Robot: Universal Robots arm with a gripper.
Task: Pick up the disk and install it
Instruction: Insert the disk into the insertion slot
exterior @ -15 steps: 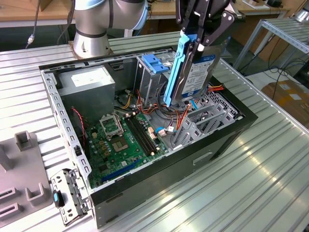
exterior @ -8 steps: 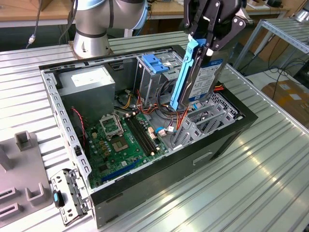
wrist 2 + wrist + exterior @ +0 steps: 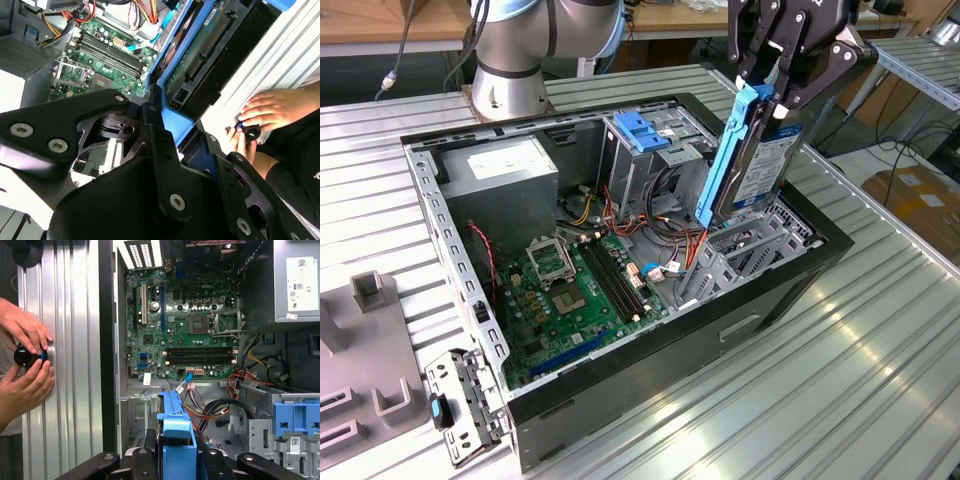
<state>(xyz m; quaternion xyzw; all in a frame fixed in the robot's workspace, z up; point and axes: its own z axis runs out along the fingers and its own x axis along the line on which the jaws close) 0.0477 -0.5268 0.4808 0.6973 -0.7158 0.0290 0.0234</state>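
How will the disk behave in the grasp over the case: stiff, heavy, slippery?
Probably stiff: the disk, framed by a blue carrier rail, stands near upright without sagging. Its metal body is likely heavy for its size. The hand pinches only its top end, so it might pivot or slip if bumped against the case.

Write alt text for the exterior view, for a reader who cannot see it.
A black end effector grips the disk, blue-railed and standing nearly upright, over one end of an open computer case. The case lies on a ribbed metal table with its green motherboard exposed.
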